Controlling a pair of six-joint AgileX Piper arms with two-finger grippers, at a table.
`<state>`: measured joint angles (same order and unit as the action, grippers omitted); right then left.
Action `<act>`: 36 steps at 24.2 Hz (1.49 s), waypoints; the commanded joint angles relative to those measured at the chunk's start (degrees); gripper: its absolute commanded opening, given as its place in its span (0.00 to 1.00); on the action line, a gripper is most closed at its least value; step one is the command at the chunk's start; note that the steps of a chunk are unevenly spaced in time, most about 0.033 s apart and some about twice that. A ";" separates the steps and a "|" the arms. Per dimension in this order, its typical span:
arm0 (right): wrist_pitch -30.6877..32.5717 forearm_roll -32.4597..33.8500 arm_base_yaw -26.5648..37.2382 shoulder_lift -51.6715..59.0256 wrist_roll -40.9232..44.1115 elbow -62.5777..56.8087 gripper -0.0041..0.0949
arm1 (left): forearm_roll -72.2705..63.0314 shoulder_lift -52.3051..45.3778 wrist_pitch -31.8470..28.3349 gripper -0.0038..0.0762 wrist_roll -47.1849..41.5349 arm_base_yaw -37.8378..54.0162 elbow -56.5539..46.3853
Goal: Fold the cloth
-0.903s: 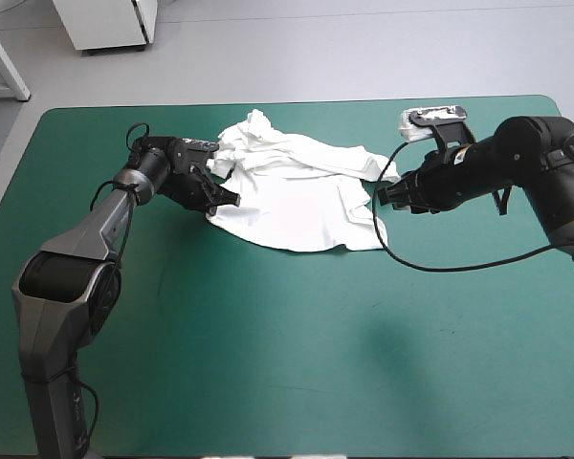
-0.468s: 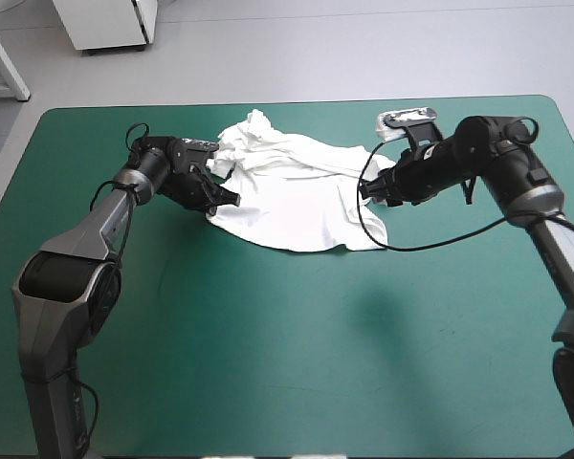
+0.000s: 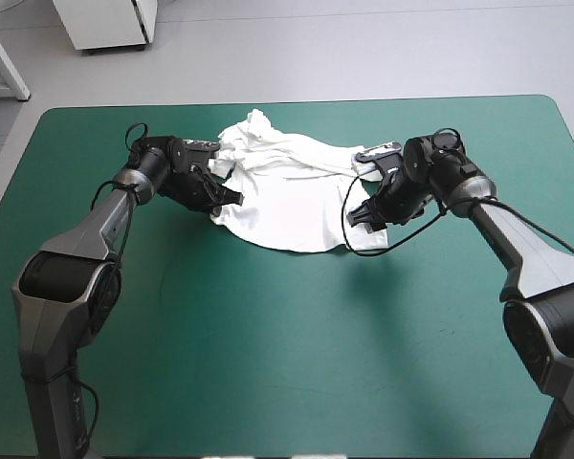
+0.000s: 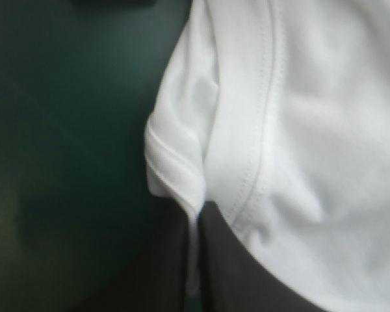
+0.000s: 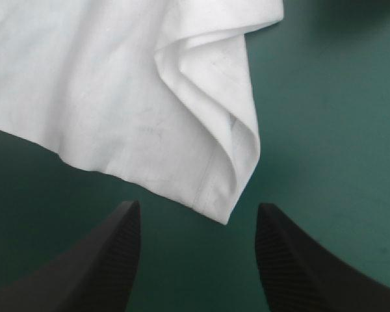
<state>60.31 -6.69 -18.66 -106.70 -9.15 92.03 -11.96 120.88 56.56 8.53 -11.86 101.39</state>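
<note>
Pinching a stitched hem, the left gripper (image 4: 198, 218) holds the rumpled T-shirt (image 3: 297, 206); the right gripper (image 5: 198, 207) gapes before its folded corner.

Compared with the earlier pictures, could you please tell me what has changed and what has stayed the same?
The right gripper, open, has swung leftward from beyond the T-shirt's right edge to its near right corner, not yet gripping it. The left gripper stays shut on the shirt's left edge, and the shirt lies crumpled as before.
</note>
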 commanded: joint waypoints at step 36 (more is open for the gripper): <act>3.38 4.56 -3.37 14.36 7.56 17.36 0.02 | -5.19 -14.49 17.28 0.04 2.39 -0.27 33.40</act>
<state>64.56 -3.26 -22.14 -99.24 -1.20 104.01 -14.95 111.91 71.38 11.10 -11.86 128.63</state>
